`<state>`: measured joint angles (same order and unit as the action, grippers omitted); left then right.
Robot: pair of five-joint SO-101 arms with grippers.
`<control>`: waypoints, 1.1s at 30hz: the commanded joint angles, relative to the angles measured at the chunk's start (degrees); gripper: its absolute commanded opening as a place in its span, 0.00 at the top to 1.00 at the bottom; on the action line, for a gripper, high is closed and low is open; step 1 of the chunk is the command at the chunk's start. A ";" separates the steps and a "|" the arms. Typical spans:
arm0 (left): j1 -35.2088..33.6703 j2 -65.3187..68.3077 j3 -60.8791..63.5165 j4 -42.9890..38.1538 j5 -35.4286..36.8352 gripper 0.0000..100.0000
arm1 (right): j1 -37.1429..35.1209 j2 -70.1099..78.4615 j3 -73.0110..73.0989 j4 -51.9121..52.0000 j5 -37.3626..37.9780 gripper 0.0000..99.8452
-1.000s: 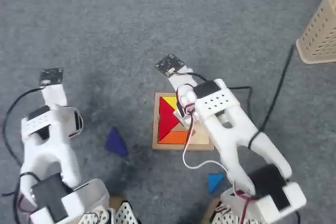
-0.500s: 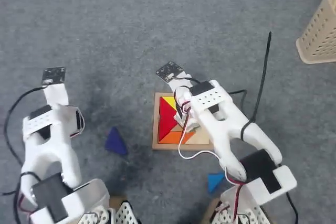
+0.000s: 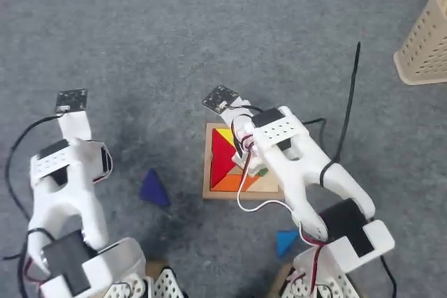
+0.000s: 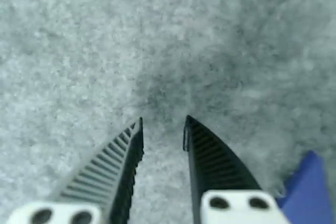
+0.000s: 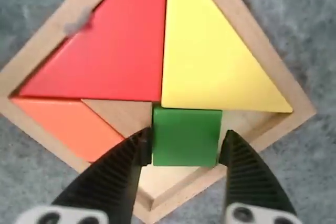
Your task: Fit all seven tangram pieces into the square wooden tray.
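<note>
**Right end effector** (image 5: 185,137): open slightly wider than the green square (image 5: 186,136), with one finger just outside each of two opposite sides. The square sits inside the square wooden tray (image 3: 207,165), one edge flush against the yellow triangle (image 5: 210,61).

**Tray:** located at the centre of the high view, on the grey bench (image 3: 140,47). It also contains the red triangle (image 5: 113,45), which meets the yellow triangle along one straight edge, and the orange piece (image 5: 68,121), which lies along the red triangle. Bare wood shows between the orange piece and the green square.

**Left end effector** (image 4: 163,124): fingers a narrow gap apart, holding nothing, positioned over bare bench.

**Loose pieces:** the dark blue triangle (image 3: 154,188) lies left of the tray. The light blue triangle (image 3: 285,241) lies below the tray. Neither touches the tray.
</note>
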<state>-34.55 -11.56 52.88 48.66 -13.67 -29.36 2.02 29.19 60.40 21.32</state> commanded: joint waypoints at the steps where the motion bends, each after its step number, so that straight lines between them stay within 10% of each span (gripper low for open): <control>1: 0.35 -2.64 0.13 -1.05 0.62 0.88 | 2.42 -2.95 -3.16 1.71 0.26 0.85; 5: 0.35 -2.64 0.22 -1.05 0.62 0.88 | 6.99 -9.98 -3.52 2.51 -5.98 1.00; 18: 1.32 -2.64 1.10 -2.29 0.70 0.88 | 6.64 -37.41 15.21 20.26 3.16 0.97; 33: 1.14 -2.64 1.10 -2.29 0.88 0.88 | -4.26 -37.93 32.26 24.75 35.43 0.82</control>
<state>-33.58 -11.56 54.29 47.25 -13.49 -31.56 -37.27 62.07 84.22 54.81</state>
